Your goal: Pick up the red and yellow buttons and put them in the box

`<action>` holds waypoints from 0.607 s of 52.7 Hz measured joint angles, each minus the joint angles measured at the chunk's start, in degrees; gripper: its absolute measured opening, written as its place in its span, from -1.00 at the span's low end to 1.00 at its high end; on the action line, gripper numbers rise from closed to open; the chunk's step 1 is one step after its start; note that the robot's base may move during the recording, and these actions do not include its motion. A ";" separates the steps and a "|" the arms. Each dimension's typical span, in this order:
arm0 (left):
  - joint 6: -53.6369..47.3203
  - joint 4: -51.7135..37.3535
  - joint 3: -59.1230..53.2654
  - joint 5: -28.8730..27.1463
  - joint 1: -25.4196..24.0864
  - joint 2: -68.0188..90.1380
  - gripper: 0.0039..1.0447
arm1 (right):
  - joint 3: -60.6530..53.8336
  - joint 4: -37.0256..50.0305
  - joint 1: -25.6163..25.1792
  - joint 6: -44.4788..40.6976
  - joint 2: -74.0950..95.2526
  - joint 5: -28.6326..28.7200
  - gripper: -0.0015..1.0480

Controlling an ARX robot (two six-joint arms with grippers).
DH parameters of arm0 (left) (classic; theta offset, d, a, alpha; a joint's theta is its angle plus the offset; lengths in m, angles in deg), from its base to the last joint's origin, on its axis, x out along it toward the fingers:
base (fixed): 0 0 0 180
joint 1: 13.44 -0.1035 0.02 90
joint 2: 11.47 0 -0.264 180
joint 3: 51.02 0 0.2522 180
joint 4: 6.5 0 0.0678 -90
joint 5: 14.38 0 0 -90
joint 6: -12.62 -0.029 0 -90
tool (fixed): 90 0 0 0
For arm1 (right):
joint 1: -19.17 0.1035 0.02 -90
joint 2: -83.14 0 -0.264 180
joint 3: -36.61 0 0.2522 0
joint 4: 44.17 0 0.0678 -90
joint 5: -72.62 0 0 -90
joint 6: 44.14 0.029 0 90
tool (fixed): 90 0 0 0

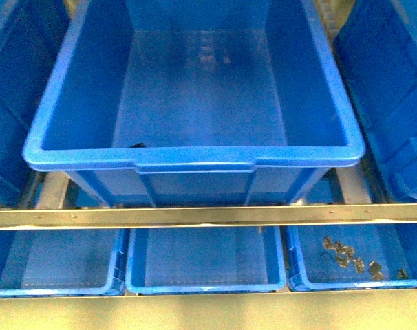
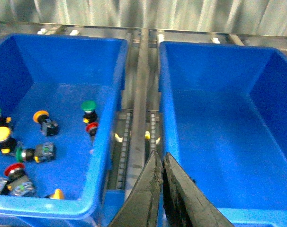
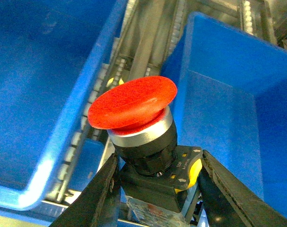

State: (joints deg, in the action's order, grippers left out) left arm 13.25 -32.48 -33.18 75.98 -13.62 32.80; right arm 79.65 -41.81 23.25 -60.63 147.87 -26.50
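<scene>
The right gripper [image 3: 157, 163] is squeezing a red button [image 3: 132, 101]. It holds the black body with one finger on each side, and the red cap sticks out past the fingers. Beyond the button there are two blue walls with a metal rail [image 3: 148, 42] between them. I cannot tell if either wall belongs to the box.

The left gripper [image 2: 161, 157] is pinched tight and has nothing in it. Ahead of it and off to one side is a bin [image 2: 110, 94] with the loose buttons. In it I can see:

- a yellow button [image 2: 0, 134]
- an orange button [image 2: 40, 115]
- a small red one [image 2: 92, 126]
- a bigger red one [image 2: 14, 169]
- a green button [image 2: 88, 106], one of a few green ones mixed in, which should stay there

On the other side of the left gripper is a second bin [image 2: 205, 71], and it looks empty.

In the front view the box [image 1: 195, 157] looks empty too. There is a tiny dark thing by its near wall, but it is too small to tell what it is. No gripper shows in that view.

So I think the job is only near its start. One red button is in the right gripper but not dropped in yet. At least four red and yellow ones are waiting in the bin. The red button needs to go over the box and be let go.
</scene>
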 joint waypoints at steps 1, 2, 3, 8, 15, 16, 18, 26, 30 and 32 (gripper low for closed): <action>0.00 0.15 -0.50 -0.15 0.00 -0.42 -0.96 | 0.00 0.00 -0.02 0.07 0.00 0.17 -0.24; 0.00 -0.74 -1.03 -0.26 0.02 -0.39 -0.96 | 0.00 -0.02 -0.07 0.13 0.00 0.20 -0.24; 0.00 -1.79 -1.90 -0.42 0.02 -0.70 -0.96 | 0.00 0.00 -0.09 0.22 0.00 0.20 -0.24; -0.02 0.85 -2.86 -0.37 0.13 -3.91 -0.96 | 0.00 0.00 -0.35 0.24 0.04 0.13 -0.24; -0.02 6.82 -2.89 -0.39 0.13 -10.69 -0.96 | 0.00 0.07 -0.20 0.28 0.04 0.07 -0.24; -0.02 7.52 -2.89 -0.37 0.13 -11.47 -0.96 | 0.00 0.11 -0.15 0.33 0.07 -0.15 -0.24; -0.02 8.74 -2.89 -0.37 0.13 -12.74 -0.96 | -0.02 0.17 0.04 0.52 0.07 -0.17 -0.24; -0.02 12.90 -2.91 -0.31 0.13 -17.29 -0.96 | -0.02 1.20 0.87 0.63 0.04 -0.13 -0.24; -0.07 15.08 -2.91 0.02 0.13 -19.56 -0.96 | -0.04 1.29 0.87 0.70 0.15 -1.05 -0.24; -0.07 16.09 -2.91 0.02 0.15 -20.57 -0.96 | -0.11 1.31 0.87 0.72 0.15 -1.51 -0.24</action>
State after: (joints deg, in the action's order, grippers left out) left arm 13.18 -16.40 -36.09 76.00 -13.47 12.23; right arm 79.54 -40.50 24.12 -59.91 148.02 -28.01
